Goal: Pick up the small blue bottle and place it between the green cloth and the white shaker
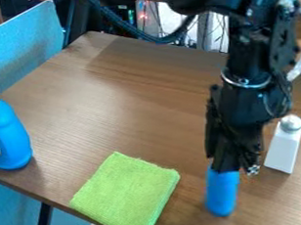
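I count one bottle (8, 136) near the desk's (135, 96) left corner, one cloth (127, 195) at its front edge, one shaker (285, 144), one blue cylinder (221, 192).

brown wood-grain table (112, 98); blue panel (23, 41) at left; cables (221, 30), small lights (131, 16) behind.

A broad open lane crosses the desk (119, 92) between the tall blue bottle (8, 138) at the view's left and the gripper (231, 169). The green cloth (127, 195) lies low enough to pass over. The upright blue object (223, 192) and white container (284, 148) obstruct the right side.
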Controlling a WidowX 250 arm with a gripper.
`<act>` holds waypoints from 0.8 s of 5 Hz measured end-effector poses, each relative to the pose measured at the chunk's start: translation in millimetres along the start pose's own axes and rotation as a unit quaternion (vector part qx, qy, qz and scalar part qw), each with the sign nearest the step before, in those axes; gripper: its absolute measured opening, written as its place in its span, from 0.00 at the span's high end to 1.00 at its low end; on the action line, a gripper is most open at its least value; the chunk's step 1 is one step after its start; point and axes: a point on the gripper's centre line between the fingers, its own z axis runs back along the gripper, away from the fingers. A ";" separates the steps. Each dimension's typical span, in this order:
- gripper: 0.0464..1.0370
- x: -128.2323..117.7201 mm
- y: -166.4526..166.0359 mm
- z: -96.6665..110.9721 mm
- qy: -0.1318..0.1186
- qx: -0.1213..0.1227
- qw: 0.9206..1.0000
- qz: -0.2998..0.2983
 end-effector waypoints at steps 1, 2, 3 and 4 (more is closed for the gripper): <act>0.65 -0.3 -0.9 -2.3 -0.002 0.002 1.000 0.002; 0.33 -8.8 -5.1 -5.1 0.002 -0.003 1.000 0.025; 0.05 -19.6 1.0 16.3 -0.028 -0.009 0.998 0.055; 0.03 -38.8 16.9 54.3 -0.051 -0.021 0.994 0.094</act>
